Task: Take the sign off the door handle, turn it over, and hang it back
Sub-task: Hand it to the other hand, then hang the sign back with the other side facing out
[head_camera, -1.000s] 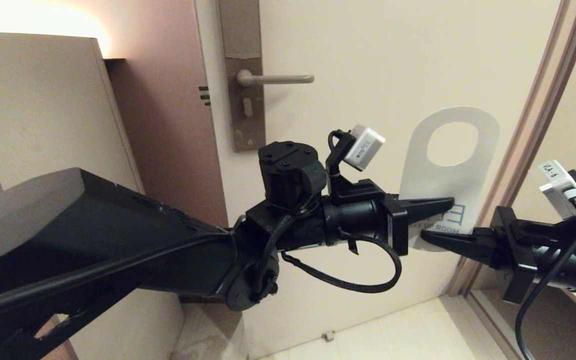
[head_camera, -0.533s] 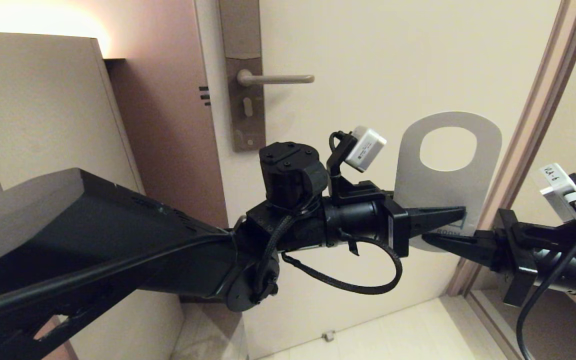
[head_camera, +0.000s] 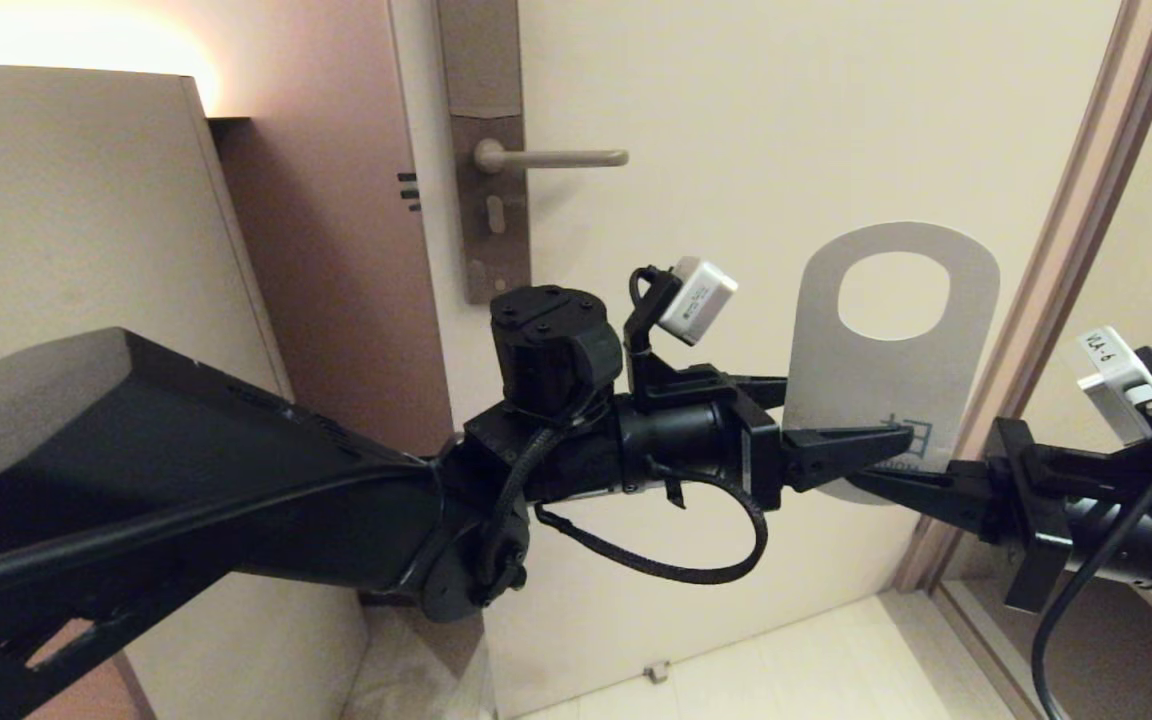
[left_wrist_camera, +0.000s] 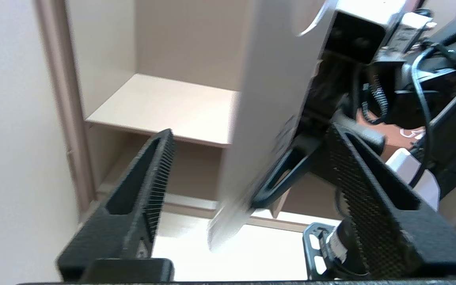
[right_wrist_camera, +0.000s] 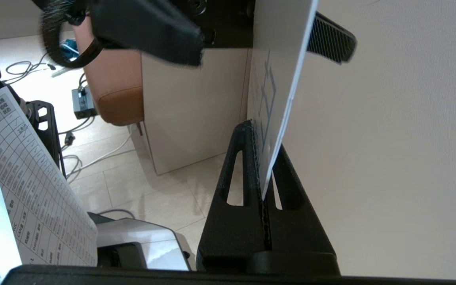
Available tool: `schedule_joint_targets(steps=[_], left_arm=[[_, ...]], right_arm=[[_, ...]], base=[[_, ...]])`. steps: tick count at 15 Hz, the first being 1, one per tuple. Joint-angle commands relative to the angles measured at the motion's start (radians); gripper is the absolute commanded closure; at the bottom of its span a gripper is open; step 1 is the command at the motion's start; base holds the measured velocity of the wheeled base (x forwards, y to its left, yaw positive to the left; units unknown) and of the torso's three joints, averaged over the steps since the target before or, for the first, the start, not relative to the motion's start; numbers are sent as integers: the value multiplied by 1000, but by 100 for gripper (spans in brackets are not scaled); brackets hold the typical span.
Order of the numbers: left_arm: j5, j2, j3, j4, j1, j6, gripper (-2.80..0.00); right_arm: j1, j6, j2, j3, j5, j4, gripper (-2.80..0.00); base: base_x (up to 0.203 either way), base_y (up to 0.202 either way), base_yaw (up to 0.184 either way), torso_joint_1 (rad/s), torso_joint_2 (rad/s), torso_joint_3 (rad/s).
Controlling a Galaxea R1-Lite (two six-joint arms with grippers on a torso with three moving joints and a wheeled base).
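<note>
The sign (head_camera: 876, 385) is off the door handle (head_camera: 551, 157) and stands upright in the air to its lower right, oval hole up, pale face toward me. My right gripper (head_camera: 871, 482) is shut on its lower edge; the right wrist view shows the card (right_wrist_camera: 279, 59) pinched between its closed fingers (right_wrist_camera: 263, 136). My left gripper (head_camera: 866, 415) is open, one finger on each side of the sign's lower left part. In the left wrist view the card (left_wrist_camera: 267, 99) stands between its spread fingers (left_wrist_camera: 250, 130), nearer one of them.
The handle sits on a tall metal plate (head_camera: 491, 230) at the door's left edge. A beige cabinet (head_camera: 86, 200) stands on the left and the door frame (head_camera: 1066, 250) on the right. A printed sheet (right_wrist_camera: 22, 178) and a brown seat (right_wrist_camera: 113, 91) lie behind.
My left gripper, shut on the sign before, has opened and drawn back a little to the left. The sign has turned slightly, and now is held up by my right gripper alone.
</note>
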Motion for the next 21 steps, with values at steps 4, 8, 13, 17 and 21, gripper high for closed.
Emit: schedule_joint_targets(steps=[4, 8, 13, 17, 21], left_arm=[[-2, -63, 73, -6, 54, -2, -280], [5, -141, 185, -6, 99, 0, -280], [8, -288, 349, -6, 139, 28, -280], [23, -419, 481, -6, 170, 30, -280], [26, -535, 611, -5, 190, 47, 0]], right_arm=[[1, -2, -2, -2, 5, -5, 0], [1, -2, -6, -2, 5, -5, 0], [1, -2, -18, 0, 2, -5, 0], [1, -2, -52, 26, 2, -5, 0], [-11, -2, -90, 65, -5, -5, 0]], base=[[0, 0, 0, 0, 0, 0], [0, 0, 0, 0, 0, 0], [0, 0, 0, 0, 0, 0], [0, 0, 0, 0, 0, 0], [0, 0, 0, 0, 0, 0]])
